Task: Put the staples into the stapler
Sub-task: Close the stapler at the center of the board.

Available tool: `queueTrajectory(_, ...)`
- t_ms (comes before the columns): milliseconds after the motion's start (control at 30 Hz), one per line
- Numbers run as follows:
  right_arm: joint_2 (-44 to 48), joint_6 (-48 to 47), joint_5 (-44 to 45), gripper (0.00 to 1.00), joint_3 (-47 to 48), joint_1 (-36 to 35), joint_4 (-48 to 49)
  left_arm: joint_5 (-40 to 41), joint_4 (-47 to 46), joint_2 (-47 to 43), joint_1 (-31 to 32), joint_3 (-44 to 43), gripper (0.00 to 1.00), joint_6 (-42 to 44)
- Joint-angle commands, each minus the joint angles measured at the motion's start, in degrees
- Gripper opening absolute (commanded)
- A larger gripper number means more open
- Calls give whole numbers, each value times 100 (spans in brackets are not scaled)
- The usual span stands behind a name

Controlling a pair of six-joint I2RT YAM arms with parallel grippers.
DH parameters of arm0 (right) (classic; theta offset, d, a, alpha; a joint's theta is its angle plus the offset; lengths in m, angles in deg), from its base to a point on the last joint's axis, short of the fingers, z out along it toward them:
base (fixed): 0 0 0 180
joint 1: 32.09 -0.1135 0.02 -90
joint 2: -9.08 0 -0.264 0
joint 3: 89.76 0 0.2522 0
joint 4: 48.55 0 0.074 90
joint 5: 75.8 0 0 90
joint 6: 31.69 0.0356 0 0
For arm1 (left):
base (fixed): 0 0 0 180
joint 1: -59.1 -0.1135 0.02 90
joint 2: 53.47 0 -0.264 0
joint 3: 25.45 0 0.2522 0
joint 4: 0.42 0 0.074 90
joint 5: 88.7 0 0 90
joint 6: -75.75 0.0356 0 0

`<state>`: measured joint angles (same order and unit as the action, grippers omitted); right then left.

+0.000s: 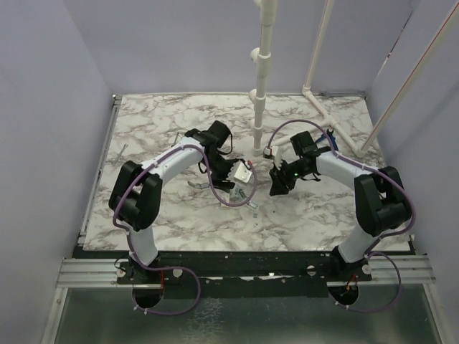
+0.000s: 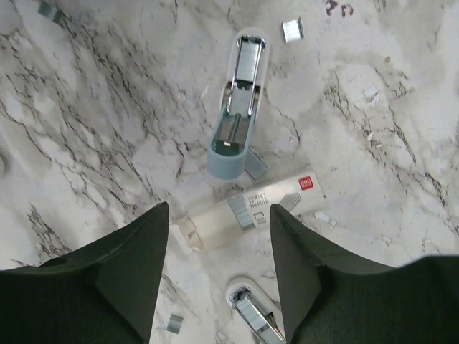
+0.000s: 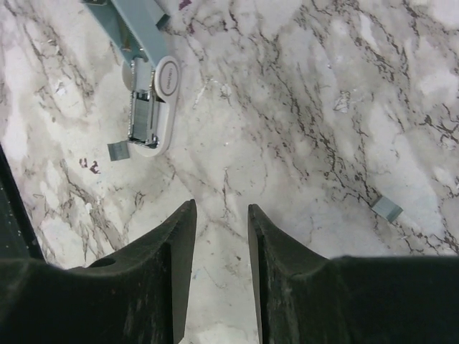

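Between the two dark fingers of the left claw (image 2: 219,215) there is a wide gap, so this claw is open and holds nothing. Right under the gap lies a small white box (image 2: 294,193), flat on the table (image 2: 107,107).

Just past the box is the stapler (image 2: 240,107). It lies swung open. Its light blue end is near the box and its white end points away. Shiny grey metal sits in the open track at the white end; I cannot tell if that is a strip. A short grey bit of staples (image 2: 292,30) lies loose near the white end, not touching it. Another grey bit lies by the blue end. A second white and metal thing peeks in at the bottom edge, cut off.

The right claw (image 3: 221,208) is open a little too. Only bare table shows in its narrow gap. The stapler is up and to the left in this view, well apart from the fingers. One loose grey bit lies just beside its white end, and another lies far off to the right.

From above, both claws hang low over the middle of the table, facing each other.
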<state>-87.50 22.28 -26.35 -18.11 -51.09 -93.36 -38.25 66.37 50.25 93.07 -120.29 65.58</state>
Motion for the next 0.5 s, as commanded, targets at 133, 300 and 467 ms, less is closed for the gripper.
queueTrajectory(133, 328, -10, -452, 40, -406, -250, 370, -656, 303, 592, -273, -89, 61, 514)
queueTrajectory(300, 119, 246, -410, 37, -450, -453, 479, -1004, 31, 799, -278, -87, 58, 328)
queueTrajectory(467, -116, 510, -286, 34, -408, -659, 574, -1186, -357, 758, -278, 135, 50, 138)
